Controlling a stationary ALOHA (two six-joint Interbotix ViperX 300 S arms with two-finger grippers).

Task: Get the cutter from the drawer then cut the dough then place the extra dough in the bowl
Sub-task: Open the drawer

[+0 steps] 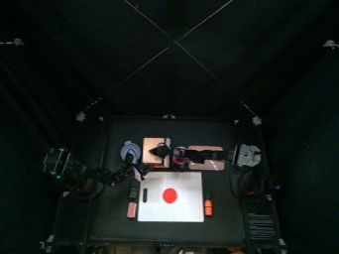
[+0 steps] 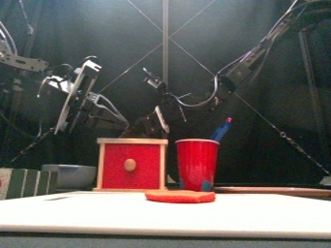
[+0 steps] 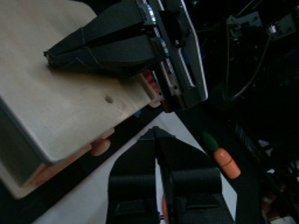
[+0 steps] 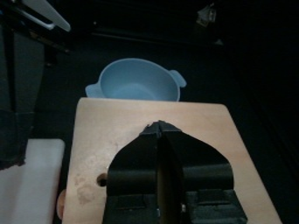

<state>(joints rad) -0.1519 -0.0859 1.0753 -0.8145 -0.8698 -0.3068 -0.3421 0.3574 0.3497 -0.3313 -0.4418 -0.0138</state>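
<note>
Black table (image 1: 113,228): wooden box (image 2: 132,165), red cup (image 2: 196,163), bowl (image 2: 72,175) behind dough (image 2: 180,196).

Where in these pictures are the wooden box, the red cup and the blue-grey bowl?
wooden box (image 2: 132,153): front view, on its red drawer front.
red cup (image 2: 196,165): front view, middle of its side.
blue-grey bowl (image 4: 132,84): right wrist view, on its inside wall.

1. The board (image 1: 151,181) lies at the middle front of the table (image 1: 117,230), with the dough (image 1: 169,193) on its centre.
2. The box (image 2: 132,165) stands behind the board, its drawer front facing forward.
3. The cup (image 2: 196,163) stands just right of the box, with a pen (image 2: 226,126) in it.
4. The bowl (image 4: 138,80) sits left of the box.
5. One toy (image 1: 131,210) lies just left of the board, and a second toy (image 1: 208,207) just right.
</note>
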